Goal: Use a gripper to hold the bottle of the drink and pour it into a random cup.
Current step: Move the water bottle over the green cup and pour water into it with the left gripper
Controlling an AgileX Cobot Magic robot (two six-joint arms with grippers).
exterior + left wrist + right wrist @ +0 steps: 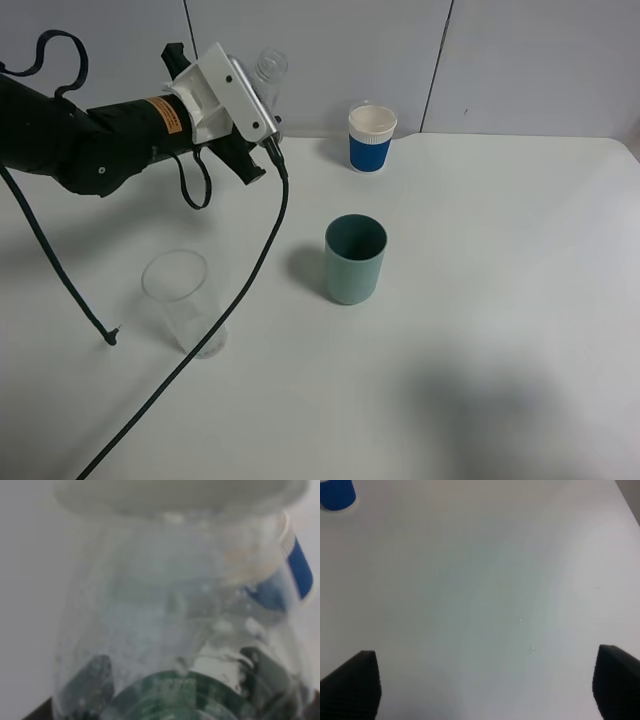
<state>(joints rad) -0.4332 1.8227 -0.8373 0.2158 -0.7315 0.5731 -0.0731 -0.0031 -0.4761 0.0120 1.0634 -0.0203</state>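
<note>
My left gripper is clamped on the bottle at the back left of the table, well apart from the teal cup, so next I'd carry it over that cup and tilt.

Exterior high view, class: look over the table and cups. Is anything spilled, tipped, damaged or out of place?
Nothing is spilled or tipped: the clear glass, teal cup and paper cup all stand upright on the table. The only oddity: a loose black cable trails across the table beside the glass and could snag it.
</note>
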